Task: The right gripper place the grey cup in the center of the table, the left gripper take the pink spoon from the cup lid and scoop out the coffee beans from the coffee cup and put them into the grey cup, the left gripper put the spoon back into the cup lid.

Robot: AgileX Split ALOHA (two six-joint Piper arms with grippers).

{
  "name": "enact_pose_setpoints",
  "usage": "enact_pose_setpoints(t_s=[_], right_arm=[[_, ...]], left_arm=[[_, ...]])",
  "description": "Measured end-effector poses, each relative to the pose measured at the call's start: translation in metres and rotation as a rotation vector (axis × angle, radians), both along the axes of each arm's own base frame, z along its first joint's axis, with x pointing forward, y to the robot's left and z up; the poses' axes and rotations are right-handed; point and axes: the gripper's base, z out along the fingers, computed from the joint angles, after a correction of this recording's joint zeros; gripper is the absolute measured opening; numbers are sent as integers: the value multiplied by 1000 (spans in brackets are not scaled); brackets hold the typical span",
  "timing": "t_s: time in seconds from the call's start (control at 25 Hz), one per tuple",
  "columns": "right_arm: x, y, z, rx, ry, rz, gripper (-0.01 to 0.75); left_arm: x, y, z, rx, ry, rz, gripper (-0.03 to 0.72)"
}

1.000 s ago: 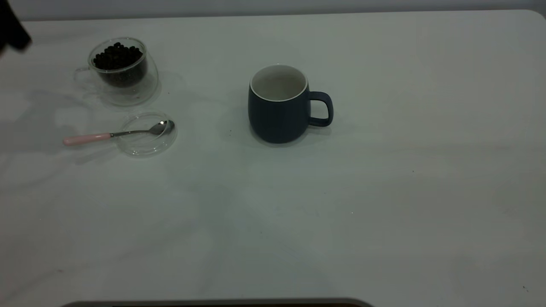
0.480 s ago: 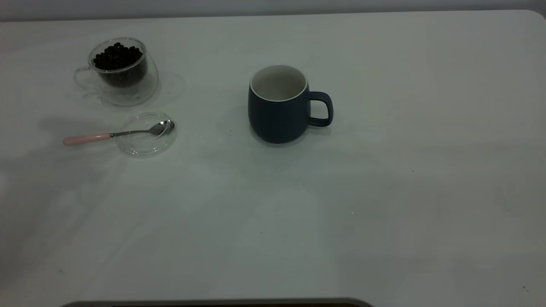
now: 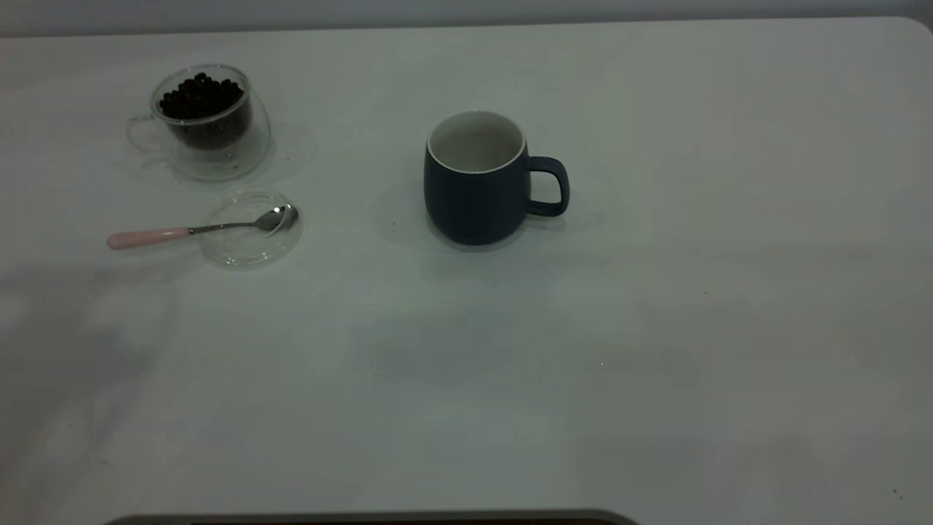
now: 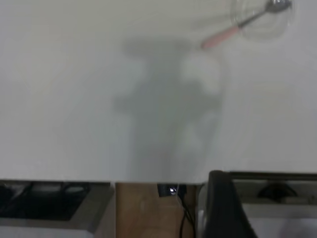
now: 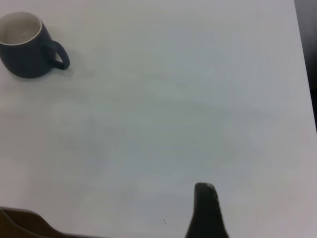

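Note:
The grey cup (image 3: 474, 204) stands upright near the middle of the table (image 3: 656, 328), handle to the right; the part of its inside that shows is white. It also shows in the right wrist view (image 5: 27, 59). The coffee cup (image 3: 256, 142), holding the coffee beans (image 3: 200, 95), stands at the far left. In front of it lies the cup lid (image 3: 251, 251). The pink spoon (image 3: 149, 237) rests with its bowl in the lid and its handle out to the left. The left wrist view shows the spoon (image 4: 223, 37) too. Only a black part of my left gripper (image 4: 223, 213) and of my right gripper (image 5: 205, 210) shows, both far from these things.
In the left wrist view the table's edge runs across, with dark gear and a cable (image 4: 173, 191) beyond it. In the right wrist view the table's edge (image 5: 303, 74) borders a dark floor. A dark strip (image 3: 364, 519) lies along the near edge in the exterior view.
A black part of the left arm at the exterior view's top left corner has drawn out of view. Shadows on the table have shifted. The cups, lid and spoon have not moved.

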Motion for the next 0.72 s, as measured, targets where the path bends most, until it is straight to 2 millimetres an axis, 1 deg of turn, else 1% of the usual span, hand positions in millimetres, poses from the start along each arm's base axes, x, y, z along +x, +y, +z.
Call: enact_pose_setpoints(t_s=[0.12,0.24,0.44,0.56,0.64,0.72], right_arm=[[0,0,0,0,0,0,588],[0,0,0,0,0,0,588],[0,0,0,0,0,0,588],[0,0,0,0,0,0,588],[0,0,0,0,0,0,588],[0,0,0,0,0,0,588]], left_arm=[[-34,5,-5,-8,-6,3,511],[-66,8,-5,-41,-46,6,511],[-112,15,16,-70,-216,2,511],[-143,20,21,-82,-317,1,511],[-165,25,18,-78,-383,1,511],[-184,28,11,-80,-430,1,511]])
